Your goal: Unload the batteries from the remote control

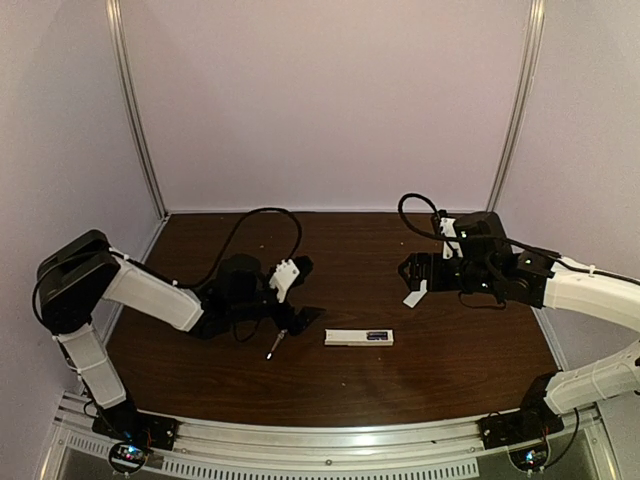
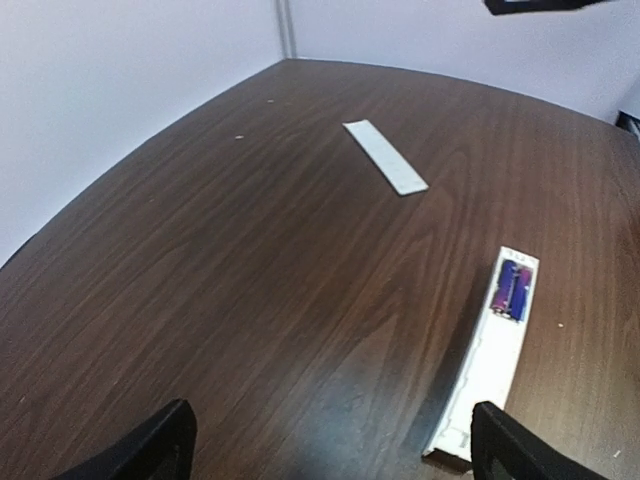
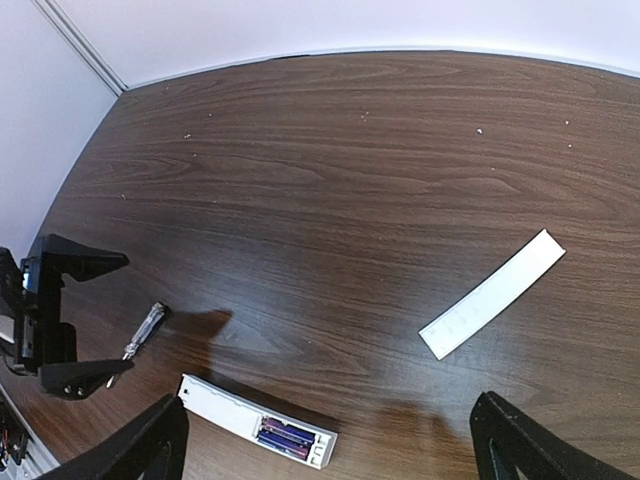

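Observation:
The remote control (image 1: 352, 337) lies flat at the table's middle front, its open recess showing purple batteries (image 1: 377, 336). In the left wrist view the remote (image 2: 490, 365) lies to the right, by the right fingertip (image 2: 500, 445), with the batteries (image 2: 513, 290) at its far end. In the right wrist view the remote (image 3: 225, 405) and batteries (image 3: 288, 436) lie low between the fingers. My left gripper (image 1: 305, 288) is open and empty, left of the remote. My right gripper (image 1: 404, 270) is open and empty, behind and right of it.
A thin flat white strip (image 1: 415, 294) lies under the right gripper, also in the wrist views (image 2: 385, 156) (image 3: 492, 294). A small silvery screwdriver (image 1: 274, 344) lies left of the remote, by the left gripper (image 3: 143, 332). White walls enclose the dark wooden table (image 1: 450, 370).

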`<state>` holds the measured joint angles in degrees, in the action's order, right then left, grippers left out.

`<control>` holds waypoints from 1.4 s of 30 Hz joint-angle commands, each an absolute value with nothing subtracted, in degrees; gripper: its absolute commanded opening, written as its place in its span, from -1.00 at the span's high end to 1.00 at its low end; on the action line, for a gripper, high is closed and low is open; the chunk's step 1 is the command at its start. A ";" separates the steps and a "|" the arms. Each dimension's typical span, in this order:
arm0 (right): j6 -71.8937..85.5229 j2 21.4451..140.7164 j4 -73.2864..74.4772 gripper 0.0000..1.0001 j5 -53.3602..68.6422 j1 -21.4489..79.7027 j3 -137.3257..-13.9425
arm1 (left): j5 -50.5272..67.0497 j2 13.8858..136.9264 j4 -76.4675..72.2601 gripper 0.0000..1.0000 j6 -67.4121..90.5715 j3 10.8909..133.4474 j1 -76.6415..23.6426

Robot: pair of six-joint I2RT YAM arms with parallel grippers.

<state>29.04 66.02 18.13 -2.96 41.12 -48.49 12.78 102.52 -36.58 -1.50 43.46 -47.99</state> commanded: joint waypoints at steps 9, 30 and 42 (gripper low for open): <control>28.97 64.75 16.51 -0.99 -4.73 40.97 -47.21 | -5.65 91.37 -28.16 -0.95 15.44 36.81 -47.97; 36.77 56.32 17.42 -0.99 -6.54 52.33 -39.03 | -18.87 88.01 -8.71 -0.25 27.82 32.12 -59.76; 39.20 49.92 18.57 -0.99 -9.22 55.63 -35.21 | -18.31 91.76 -9.10 0.13 28.00 33.30 -59.98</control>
